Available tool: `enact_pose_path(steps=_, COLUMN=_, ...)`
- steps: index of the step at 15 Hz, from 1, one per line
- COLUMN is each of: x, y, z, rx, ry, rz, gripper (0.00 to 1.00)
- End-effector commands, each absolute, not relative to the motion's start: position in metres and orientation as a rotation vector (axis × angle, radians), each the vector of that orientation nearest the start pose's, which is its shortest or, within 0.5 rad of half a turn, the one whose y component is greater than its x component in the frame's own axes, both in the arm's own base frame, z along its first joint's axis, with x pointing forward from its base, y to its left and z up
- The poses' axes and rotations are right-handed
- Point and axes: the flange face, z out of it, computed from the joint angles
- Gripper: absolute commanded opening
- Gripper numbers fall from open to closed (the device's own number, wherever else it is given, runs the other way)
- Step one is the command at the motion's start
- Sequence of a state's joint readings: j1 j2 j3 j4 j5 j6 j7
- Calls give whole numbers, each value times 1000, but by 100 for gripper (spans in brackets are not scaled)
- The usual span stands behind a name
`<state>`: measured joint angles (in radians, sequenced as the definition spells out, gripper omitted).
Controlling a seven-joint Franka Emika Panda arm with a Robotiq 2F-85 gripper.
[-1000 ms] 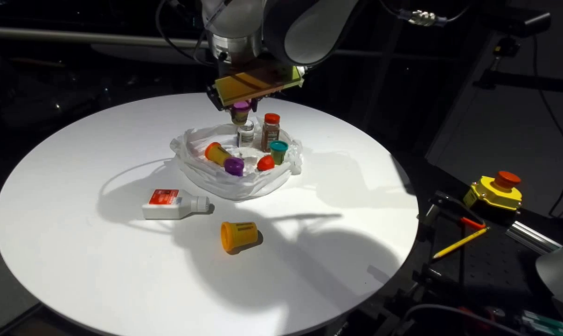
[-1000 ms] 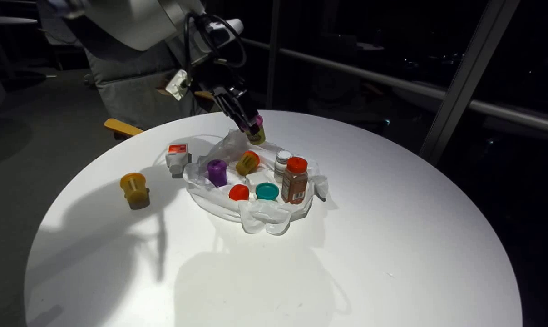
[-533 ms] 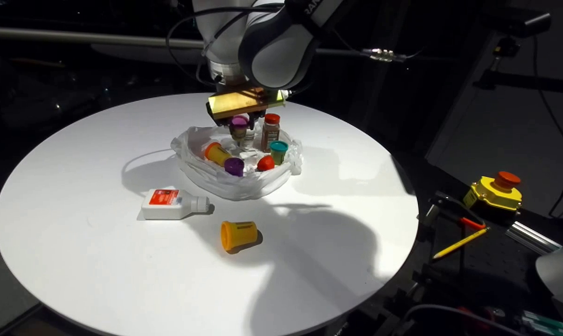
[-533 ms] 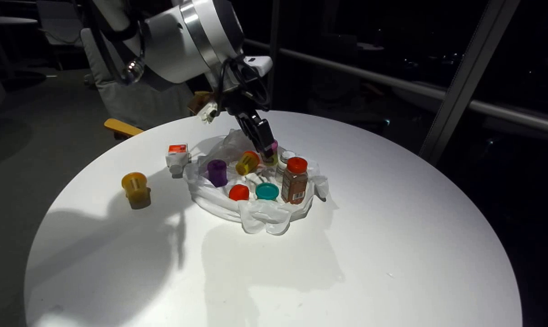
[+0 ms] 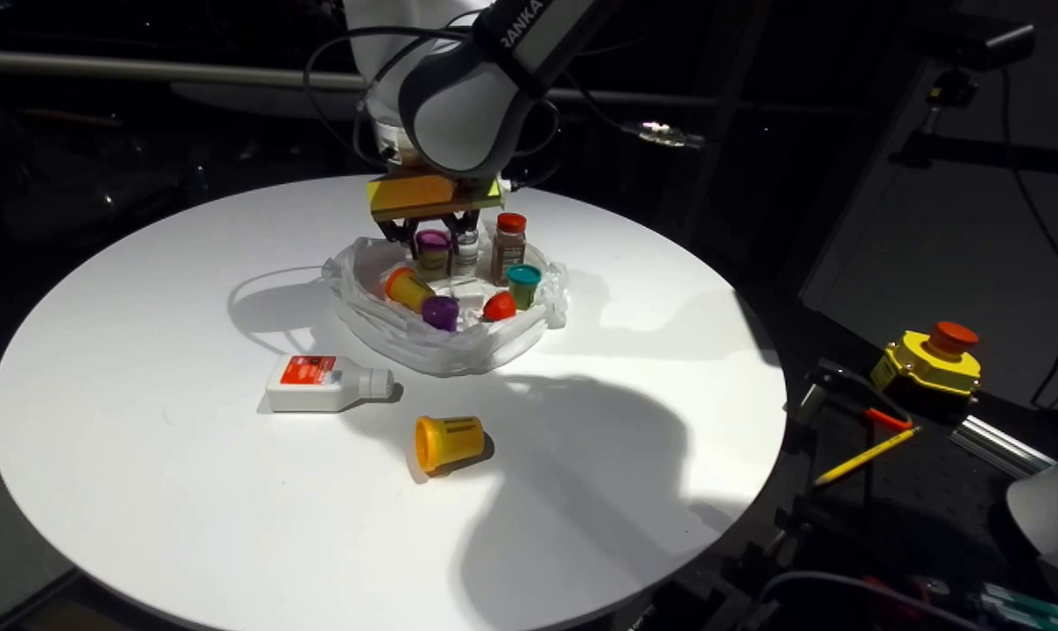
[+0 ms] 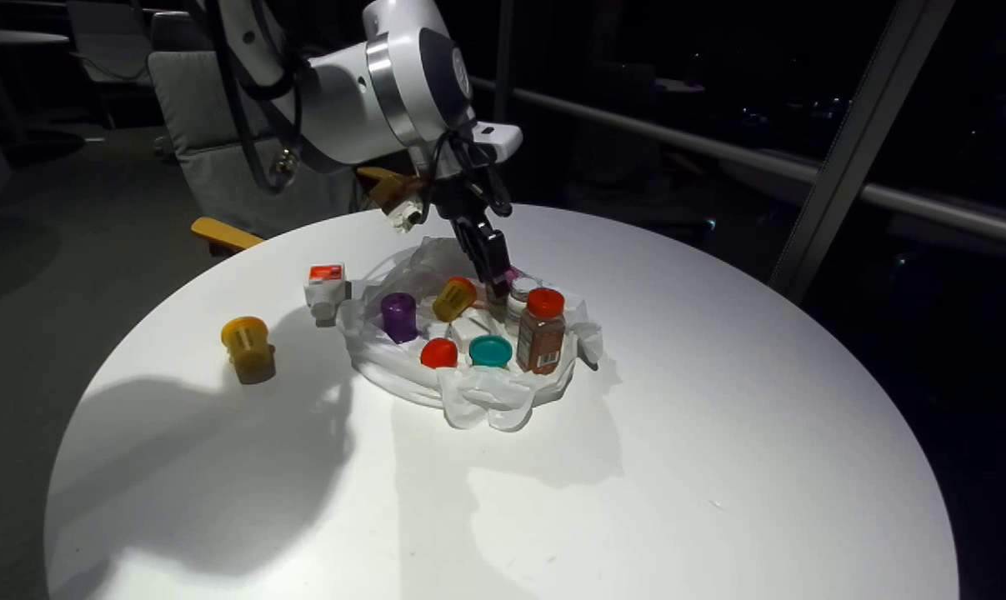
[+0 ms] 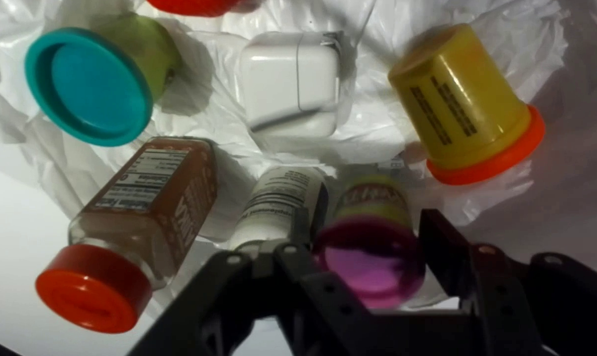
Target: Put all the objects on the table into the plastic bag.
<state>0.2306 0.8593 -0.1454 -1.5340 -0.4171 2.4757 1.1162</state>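
The clear whitish plastic bag [image 5: 441, 350] lies spread on the round white table [image 5: 187, 517]. Inside its rim my gripper [image 7: 365, 225] is open, one finger on either side of a pink-lidded cup [image 7: 372, 272], with a slim gap beside the lid. Close by stand a white bottle [image 7: 273, 202] and a red-capped bottle [image 7: 145, 198]. The bag also contains a teal-lidded cup [image 7: 90, 89], an orange-lidded yellow cup [image 7: 456, 104], a white block [image 7: 288, 84], a purple cup [image 6: 399, 317] and a red item [image 6: 439, 353]. Outside it lie a red-labelled white bottle [image 5: 318, 386] and an orange cup [image 5: 450, 443].
Beyond the table edge, a yellow box with a red button [image 5: 932, 359] and a yellow pencil [image 5: 866, 456] sit on a black stand. A grey chair [image 6: 219, 158] stands behind the table in an exterior view. The arm reaches in over the bag from above.
My gripper has come down into the bag with the pink-lidded cup, and its fingers have now spread from around it. The bottle and orange cup outside the bag have stayed in place.
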Motion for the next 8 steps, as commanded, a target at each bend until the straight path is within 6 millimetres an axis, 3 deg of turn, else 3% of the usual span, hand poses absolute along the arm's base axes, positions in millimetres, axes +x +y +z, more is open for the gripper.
enact_pose_path(steps=1, x=713, y=88, z=185, rx=-3190, ry=1111, rz=-505, gripper=92)
enact_pose_path(steps=2, x=708, y=93, z=194, rx=-3208, ry=1101, rz=-506, gripper=99)
enact_pose_path(steps=5, x=682, y=128, z=227, rx=-3264, ry=1031, rz=-555, gripper=100)
enact_pose_path(steps=8, x=637, y=180, z=241, rx=-3391, ry=744, rz=-485, gripper=100)
